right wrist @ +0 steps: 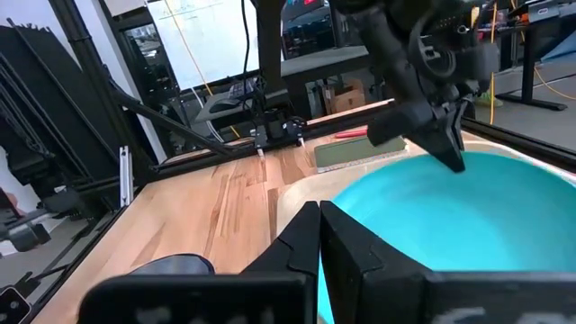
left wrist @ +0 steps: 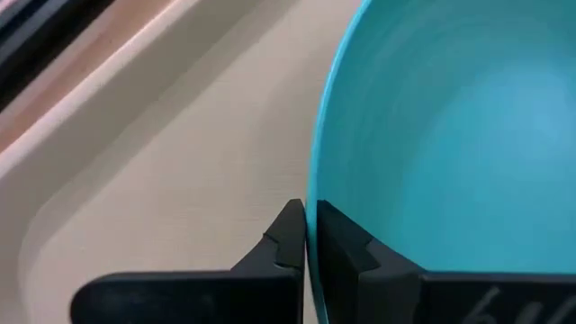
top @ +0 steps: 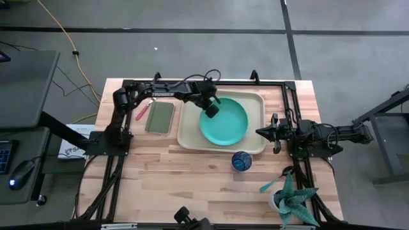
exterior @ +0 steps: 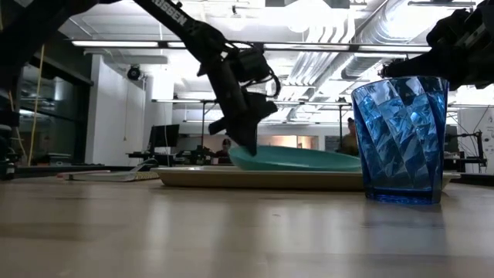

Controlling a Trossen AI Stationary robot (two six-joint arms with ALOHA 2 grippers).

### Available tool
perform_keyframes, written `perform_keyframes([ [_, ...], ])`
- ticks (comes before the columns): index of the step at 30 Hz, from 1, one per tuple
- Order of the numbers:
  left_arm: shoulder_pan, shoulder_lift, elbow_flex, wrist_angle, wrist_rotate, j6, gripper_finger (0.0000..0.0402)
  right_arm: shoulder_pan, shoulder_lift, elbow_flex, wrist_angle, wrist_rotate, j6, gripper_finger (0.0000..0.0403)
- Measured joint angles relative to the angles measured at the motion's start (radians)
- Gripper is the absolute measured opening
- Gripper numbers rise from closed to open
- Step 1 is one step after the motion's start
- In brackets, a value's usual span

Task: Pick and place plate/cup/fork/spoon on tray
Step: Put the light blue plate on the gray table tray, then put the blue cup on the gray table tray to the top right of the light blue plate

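Turquoise plastic, the plate [top: 225, 122] lies on the tray [top: 190, 139], its near edge tilted up. It looks light, stiff and slick, best taken by the thin rim. The left pincer [top: 210, 109] is closed on that rim; the left wrist view shows its fingers [left wrist: 290, 236] nipping the edge, which the high view hides. The right pincer [top: 261, 132], closed and empty, waits beside the tray. The low view alone shows the tilt, with the cup [exterior: 401, 139] on the table.

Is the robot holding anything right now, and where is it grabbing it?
Yes. The left gripper pinches the turquoise plate by its rim, with the plate tilted over the tray. The right gripper holds nothing.
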Motion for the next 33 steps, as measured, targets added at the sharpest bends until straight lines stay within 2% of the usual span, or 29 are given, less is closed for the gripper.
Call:
perform_keyframes([
  [17, 0.006, 0.027, -0.001, -0.009, -0.021, 0.064, 0.0005, 0.0, 0.0, 0.0, 0.0, 0.0, 0.0, 0.0],
  [33, 0.007, 0.028, 0.002, -0.012, -0.078, 0.077, 0.0087, 0.0, 0.0, 0.0, 0.0, 0.0, 0.0, 0.0],
])
